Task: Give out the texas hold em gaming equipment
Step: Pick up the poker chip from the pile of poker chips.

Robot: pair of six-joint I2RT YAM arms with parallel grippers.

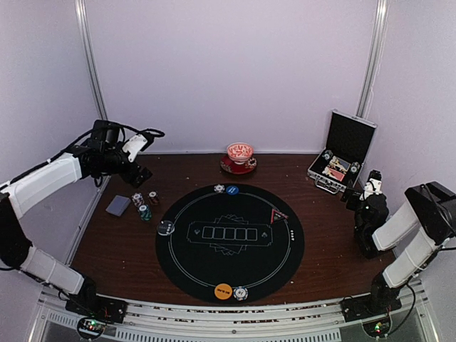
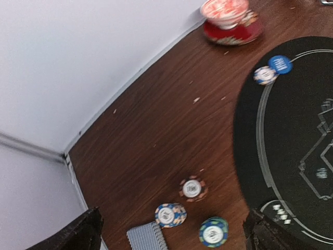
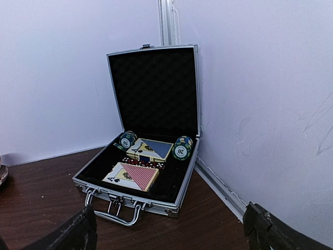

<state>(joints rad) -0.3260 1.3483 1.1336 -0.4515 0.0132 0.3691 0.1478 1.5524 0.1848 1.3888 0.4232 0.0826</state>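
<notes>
Left fingers gape empty near chips; right fingers gape empty before the case. Any skewed descent of mine could topple the stacks.

The left arm is rising from its base along the left side, elbow jutting out at the left edge, white forearm reaching inward and away, wrist tipping downward. The left fingers are gaping wide and gripping nothing, only their tips showing at the bottom corners of the wrist view. Over on the other side, the right arm is sitting folded, elbow high at the right edge, forearm doubling back inward, wrist pointing away. The right fingers are spreading just as wide, also holding nothing.
</notes>
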